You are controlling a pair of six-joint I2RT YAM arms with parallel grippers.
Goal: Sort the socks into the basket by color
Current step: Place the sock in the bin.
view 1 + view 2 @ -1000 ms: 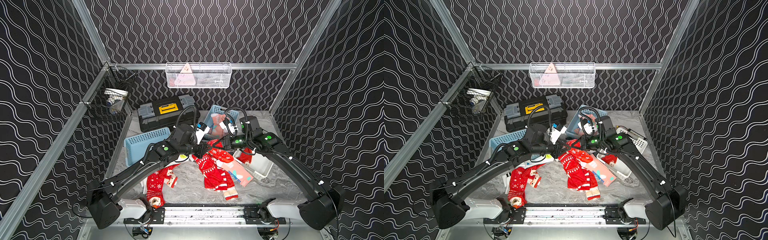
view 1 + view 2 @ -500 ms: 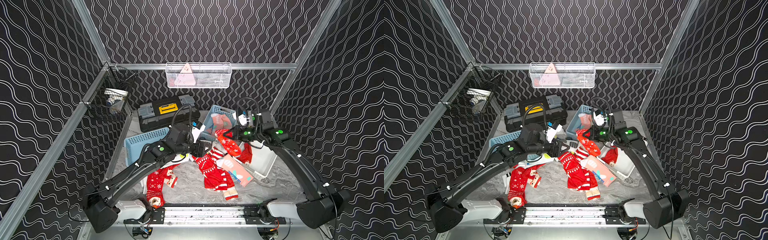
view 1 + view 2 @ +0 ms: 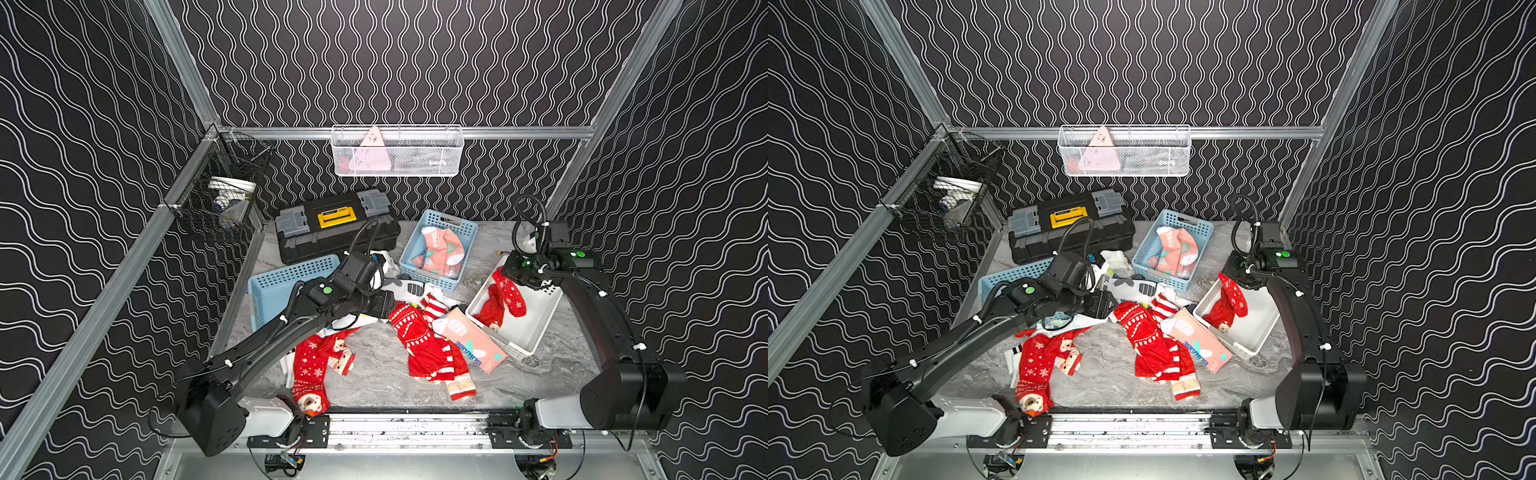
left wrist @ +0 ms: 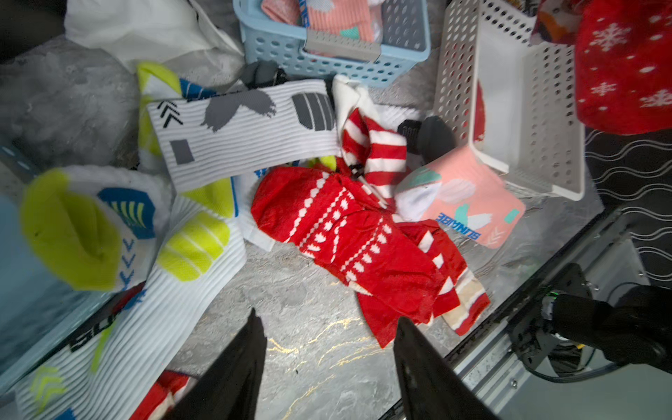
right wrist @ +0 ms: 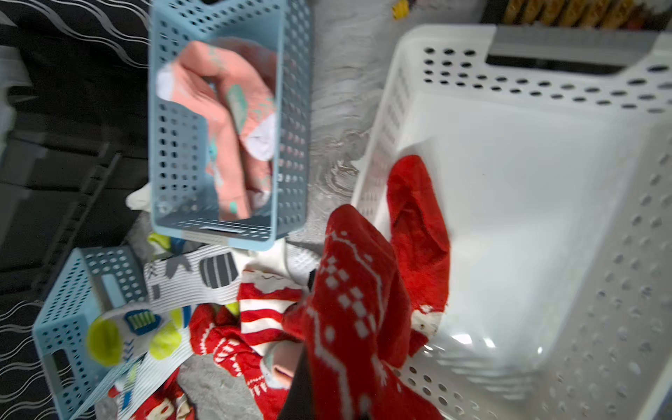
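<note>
While the right fingers [image 5: 296,394] are clamped on a red snowflake sock [image 3: 510,294] that dangles over the white basket [image 3: 536,332], the left fingers [image 4: 236,367] stand wide apart and empty above the table [image 4: 309,309]. Another red sock [image 3: 489,311] lies inside that basket. Pink socks [image 3: 441,249] sit in the blue basket [image 3: 432,281]. Red patterned socks [image 3: 419,340] and white socks [image 4: 247,138] lie heaped on the table between the arms.
</note>
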